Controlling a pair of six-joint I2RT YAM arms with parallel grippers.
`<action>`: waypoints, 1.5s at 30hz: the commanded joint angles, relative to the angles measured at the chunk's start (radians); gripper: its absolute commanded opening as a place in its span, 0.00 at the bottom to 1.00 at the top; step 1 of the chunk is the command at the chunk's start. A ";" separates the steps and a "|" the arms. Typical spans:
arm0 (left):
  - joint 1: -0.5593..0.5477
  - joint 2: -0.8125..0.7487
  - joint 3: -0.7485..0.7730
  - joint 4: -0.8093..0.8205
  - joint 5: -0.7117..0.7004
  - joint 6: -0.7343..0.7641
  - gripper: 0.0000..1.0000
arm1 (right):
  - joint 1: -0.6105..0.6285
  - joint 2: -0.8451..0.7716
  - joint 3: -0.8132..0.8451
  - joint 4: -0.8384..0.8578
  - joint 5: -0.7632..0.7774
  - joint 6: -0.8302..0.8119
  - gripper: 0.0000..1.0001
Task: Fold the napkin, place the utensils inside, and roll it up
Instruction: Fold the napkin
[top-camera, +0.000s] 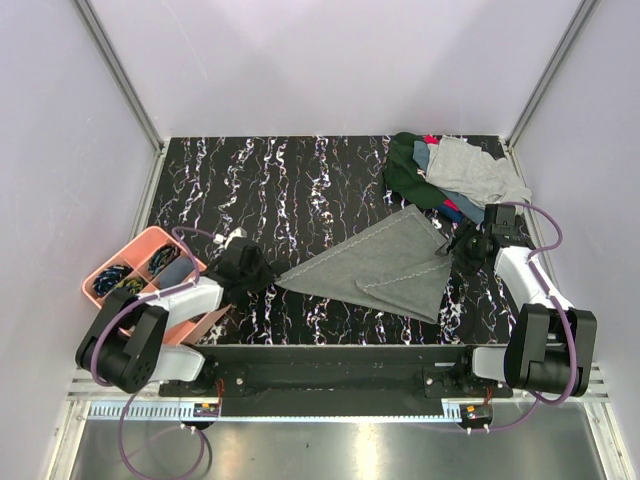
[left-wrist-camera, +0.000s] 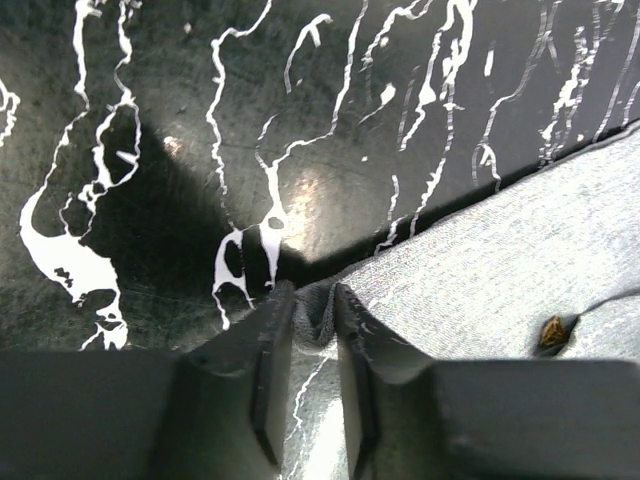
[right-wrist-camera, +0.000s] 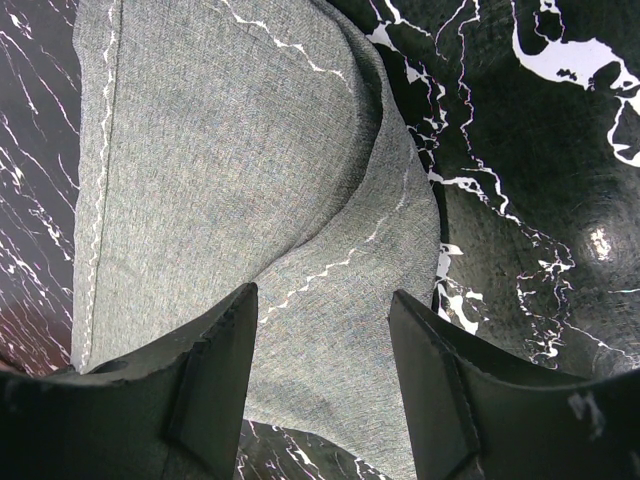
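Top external view shows the napkin (top-camera: 385, 270) lying right of centre on the black marbled table (top-camera: 250, 180), folded over into a rough triangle whose long point reaches left. The left gripper (top-camera: 268, 278) sits at that point, and its wrist view makes the grip plain: the two fingers are pressed together with a small bunched tuck of grey cloth pinched between them, low against the tabletop. The rest of the cloth runs off that frame to the right, and a small brownish speck (left-wrist-camera: 550, 332) on it is too blurred to identify. The right gripper (top-camera: 458, 245) hovers at the napkin's far right corner. From its wrist camera the jaws stand spread, with two overlapping layers and a stitched hem in the gap, though whether the tips touch the fabric cannot be told. A heap of green, grey and blue cloths (top-camera: 460, 170) fills the far right corner of the table, just beyond the napkin. At the left edge a pink tray (top-camera: 120, 253) is partly covered by the left arm; its compartments hold dark, yellowish shapes, possibly the utensils (top-camera: 162, 258), but they are too small to be sure.
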 joint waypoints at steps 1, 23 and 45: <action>0.003 0.028 -0.010 0.061 -0.001 -0.004 0.16 | -0.002 -0.014 0.004 0.000 -0.009 -0.022 0.64; -0.084 -0.001 0.111 0.246 0.091 0.224 0.00 | -0.002 -0.019 -0.006 0.001 -0.006 -0.030 0.64; -0.519 0.479 0.582 0.438 0.275 0.369 0.00 | -0.002 -0.103 -0.025 0.013 0.003 -0.039 0.64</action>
